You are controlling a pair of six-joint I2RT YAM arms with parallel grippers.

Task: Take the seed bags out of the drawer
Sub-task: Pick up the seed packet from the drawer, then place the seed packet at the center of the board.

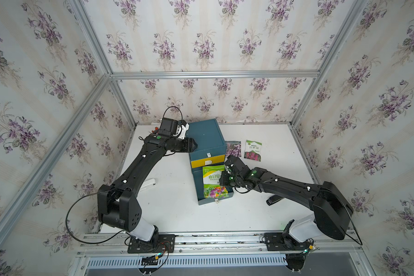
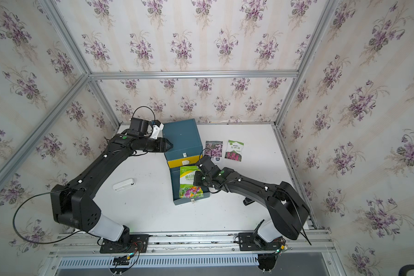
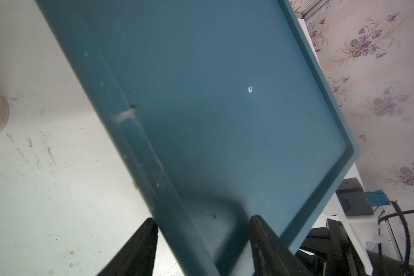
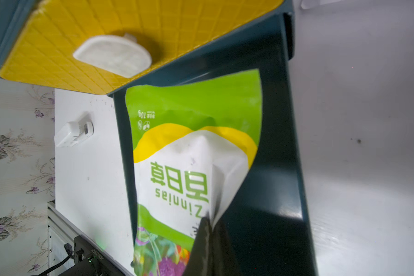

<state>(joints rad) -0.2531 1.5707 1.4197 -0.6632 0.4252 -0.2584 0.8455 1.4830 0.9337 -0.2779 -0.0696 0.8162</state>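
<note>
Between the right end effector's [image 4: 207,222] clamped tips hangs the zinnia bag [image 4: 191,148], still over the drawer [image 4: 280,167]; two bags [image 2: 214,147] [image 2: 234,150] lie beyond.

Your flat white tabletop [image 1: 172,215] is carrying a boxy teal plastic drawer cabinet [image 1: 204,133] near its back edge. Just beside it, a pink-purple flowered glossy packet [image 2: 214,148] and a white-green packet with red flowers [image 2: 234,150] are lying flat. A small white oblong gadget [image 2: 123,185] and a small black gadget [image 1: 274,200] are resting nearer the front, well apart
</note>
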